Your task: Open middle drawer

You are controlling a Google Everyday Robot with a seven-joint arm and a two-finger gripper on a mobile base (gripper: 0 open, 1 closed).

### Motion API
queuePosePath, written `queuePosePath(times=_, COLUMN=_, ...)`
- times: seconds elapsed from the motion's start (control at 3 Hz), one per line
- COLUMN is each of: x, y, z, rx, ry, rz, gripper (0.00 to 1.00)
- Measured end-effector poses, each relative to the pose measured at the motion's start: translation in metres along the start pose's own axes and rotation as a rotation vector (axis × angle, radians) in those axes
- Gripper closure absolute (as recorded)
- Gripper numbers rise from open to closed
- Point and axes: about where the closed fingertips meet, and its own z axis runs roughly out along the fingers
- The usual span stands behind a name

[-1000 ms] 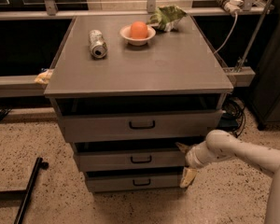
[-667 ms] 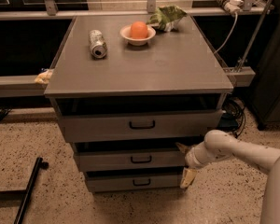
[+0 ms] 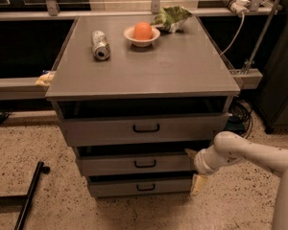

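The middle drawer [image 3: 110, 166] is a grey flat front with a small black loop handle [image 3: 145, 164], set between a larger top drawer [image 3: 101, 129] and a smaller bottom drawer [image 3: 115, 188]. It stands slightly out, with a dark gap above it. My gripper [image 3: 193, 169] is at the drawer's right end, on the white arm [image 3: 249, 152] that comes in from the right. Its fingers are spread, one at the drawer's top right corner [image 3: 189, 153] and one lower, beside the bottom drawer [image 3: 198, 184]. It holds nothing.
On the cabinet top [image 3: 182, 66] are a tipped can [image 3: 101, 44], a bowl [image 3: 142, 38] holding an orange fruit, and a green bag [image 3: 171, 17]. A black bar [image 3: 30, 193] lies on the speckled floor at left. Cables [image 3: 240, 113] hang at right.
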Motion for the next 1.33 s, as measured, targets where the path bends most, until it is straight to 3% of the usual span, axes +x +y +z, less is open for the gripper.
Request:
queuePosePath(times=0.67, x=0.009, y=0.03, z=-0.013, rx=-0.131, ry=0.008, rz=0.092, gripper=0.0)
queuePosePath(times=1.33, x=0.008, y=0.034, z=-0.018, rx=-0.156, ry=0.006, rz=0.116, gripper=0.0)
